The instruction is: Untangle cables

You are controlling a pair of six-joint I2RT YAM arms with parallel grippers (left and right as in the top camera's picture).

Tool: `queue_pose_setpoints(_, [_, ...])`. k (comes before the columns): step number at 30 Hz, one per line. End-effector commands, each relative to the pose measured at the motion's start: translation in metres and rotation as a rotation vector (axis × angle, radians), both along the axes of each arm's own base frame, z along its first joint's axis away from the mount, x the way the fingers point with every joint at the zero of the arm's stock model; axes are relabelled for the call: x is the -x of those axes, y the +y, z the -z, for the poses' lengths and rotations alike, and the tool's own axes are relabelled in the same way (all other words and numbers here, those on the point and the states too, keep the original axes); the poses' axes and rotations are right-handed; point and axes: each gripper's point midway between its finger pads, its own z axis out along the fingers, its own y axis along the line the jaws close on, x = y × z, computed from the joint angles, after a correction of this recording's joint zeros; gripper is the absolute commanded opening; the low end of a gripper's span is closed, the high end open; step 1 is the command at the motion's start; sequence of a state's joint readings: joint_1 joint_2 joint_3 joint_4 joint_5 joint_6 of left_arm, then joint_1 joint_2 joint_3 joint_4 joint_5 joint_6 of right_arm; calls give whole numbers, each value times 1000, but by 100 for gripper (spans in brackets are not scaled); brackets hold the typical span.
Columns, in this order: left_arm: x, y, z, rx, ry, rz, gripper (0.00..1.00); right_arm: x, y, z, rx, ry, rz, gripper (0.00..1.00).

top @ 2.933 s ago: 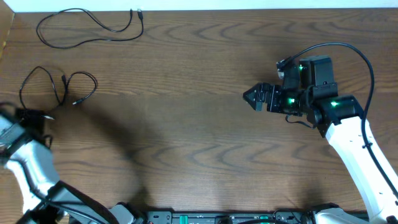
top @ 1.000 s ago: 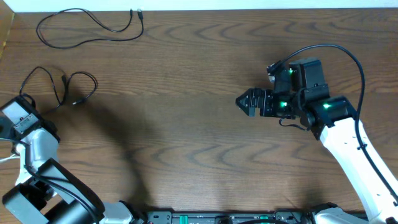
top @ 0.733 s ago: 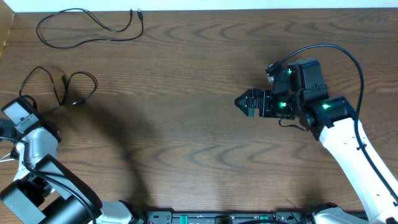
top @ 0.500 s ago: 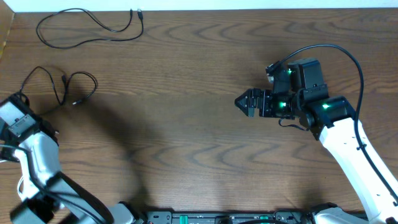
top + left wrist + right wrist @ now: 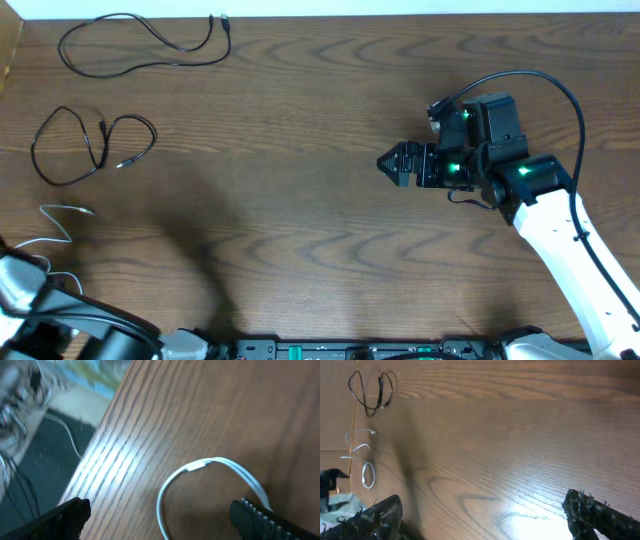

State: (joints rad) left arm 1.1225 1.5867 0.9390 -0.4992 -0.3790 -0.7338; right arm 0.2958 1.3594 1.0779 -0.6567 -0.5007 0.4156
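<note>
1. Left jaws have sprung apart over the last second. The left gripper (image 5: 157, 510) has drawn back toward the near left corner of the bench (image 5: 300, 250). The white cable (image 5: 215, 461), not seen lying anywhere before, now rests loose on the wood.
2. In the left wrist view, the two fingers sit at opposite corners, wide apart and clamped on nothing. The white cable's loop lies flat between them. One run passes close to the right-hand finger, and whether it touches cannot be told.
3. The right gripper (image 5: 390, 165) hangs over the middle right of the bench where it was a second ago. Its jaws are wide apart and empty, well away from every cable.
4. The far black cable (image 5: 140, 70) lies in the far left corner. The second black cable (image 5: 104, 128) lies nearer, crossing only itself. The white cable lies nearest, by the left edge. None crosses another, so the separating looks essentially done.
5. These cords should handle as light, limp and thin, apt to slide out of a loose pinch. A plug or a raised bend gives the surest hold, and the rest would trail behind. The white cable lies near the edge and could slip off.
</note>
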Motion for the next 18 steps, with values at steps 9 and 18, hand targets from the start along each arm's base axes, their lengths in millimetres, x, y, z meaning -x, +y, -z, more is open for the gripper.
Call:
queue_pose_setpoints(9, [1, -3, 65, 155, -99, -55, 78, 1, 3, -4, -1, -19, -17, 99])
queue_pose_setpoints(18, [-16, -6, 103, 234, -162, -13, 55, -1, 3, -6, -4, -30, -17, 99])
